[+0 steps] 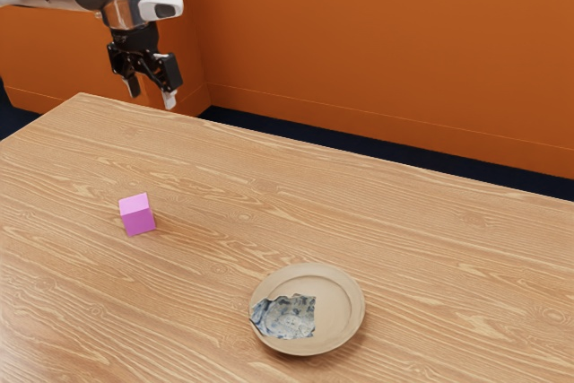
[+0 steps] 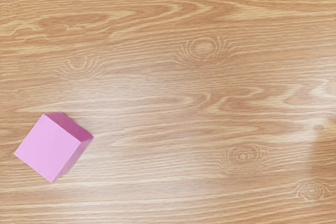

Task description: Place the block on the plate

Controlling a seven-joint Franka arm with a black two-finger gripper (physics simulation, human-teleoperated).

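Well apart from the plate (image 1: 337, 302), the gripper (image 1: 152, 94) hangs, fingers spread; the pink block (image 1: 136, 214) sits nearer that plate, which bears a mottled blue-grey patch (image 1: 289, 317).

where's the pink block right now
The pink block sits on the bare wooden table, toward the exterior view's left, with the plate as its nearest neighbour, off toward that view's lower right.
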